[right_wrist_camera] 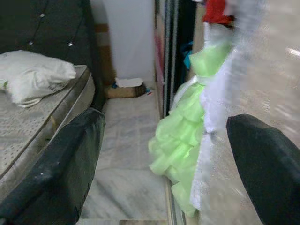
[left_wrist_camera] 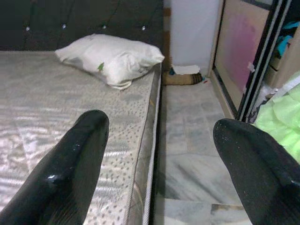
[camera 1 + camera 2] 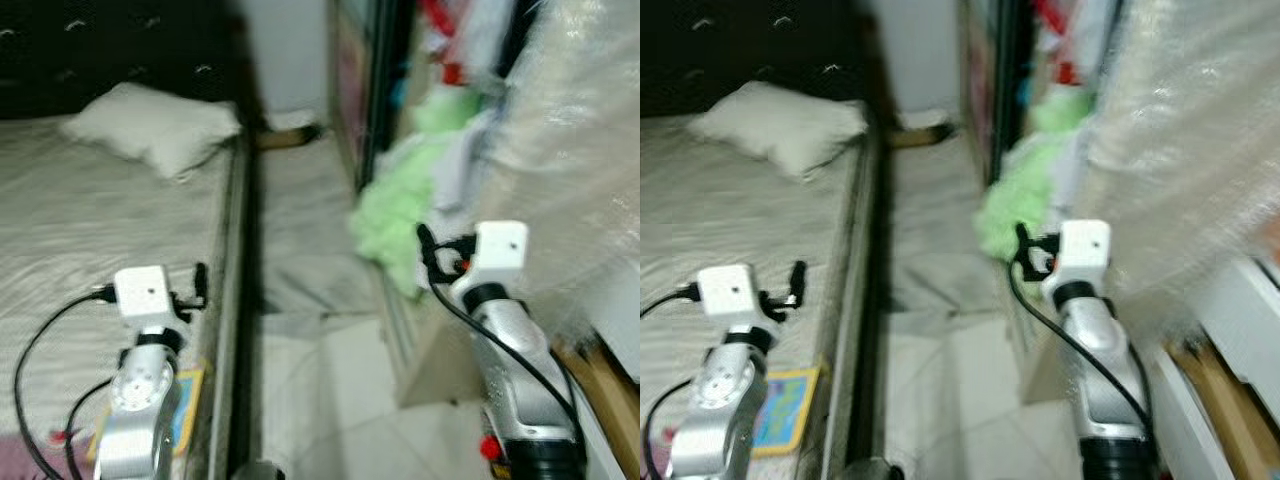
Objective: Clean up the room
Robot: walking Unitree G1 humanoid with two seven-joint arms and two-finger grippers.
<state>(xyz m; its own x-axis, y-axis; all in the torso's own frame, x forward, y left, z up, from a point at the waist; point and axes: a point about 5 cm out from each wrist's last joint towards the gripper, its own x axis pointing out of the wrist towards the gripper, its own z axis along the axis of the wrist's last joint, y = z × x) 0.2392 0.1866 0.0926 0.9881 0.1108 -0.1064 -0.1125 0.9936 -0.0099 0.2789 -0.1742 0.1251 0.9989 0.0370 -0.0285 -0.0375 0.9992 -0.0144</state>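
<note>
Marble floor (image 3: 300, 200) runs as a narrow aisle up the middle of the frame, between a bed (image 3: 90, 230) on the left and an open wardrobe (image 3: 385, 80) on the right. Light green frilly clothing (image 3: 395, 215) spills from the wardrobe down onto the floor at centre right, with white fabric (image 1: 218, 101) hanging just beside it. A white pillow (image 3: 155, 125) lies at the upper left on the bare mattress. At the aisle's far end sits a small brown box (image 2: 183, 77). The left gripper (image 2: 159, 154) hovers over the mattress edge, fingers spread and holding nothing. The right gripper (image 1: 166, 168) hangs near the green clothing, fingers likewise spread apart. A colourful book (image 3: 785, 405) lies on the bed at lower left.
</note>
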